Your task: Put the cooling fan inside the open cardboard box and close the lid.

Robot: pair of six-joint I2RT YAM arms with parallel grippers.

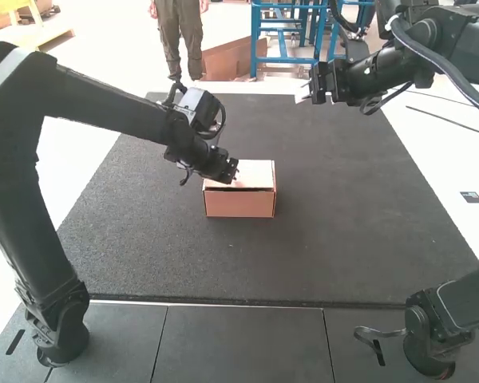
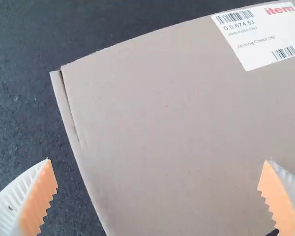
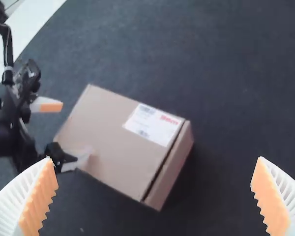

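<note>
The left gripper point(image 1: 230, 170), fingers spread wide, sits over the 9 o'clock edge of the cardboard box point(image 1: 239, 199), its lid point(image 2: 177, 123) not quite shut; the cooling fan is presumably inside. The right gripper point(image 1: 313, 84), also wide, hangs at 1 o'clock, well apart. Pressing off-centre could slide the box or pop the lid.

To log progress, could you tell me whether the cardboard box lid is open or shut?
Not quite shut: the lid's front edge still stands slightly up.

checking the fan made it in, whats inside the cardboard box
The cardboard box is nearly closed, lid slightly raised at the front, so its contents are hidden and cannot be told. On top is a white label; the left gripper stands open at one end.
</note>
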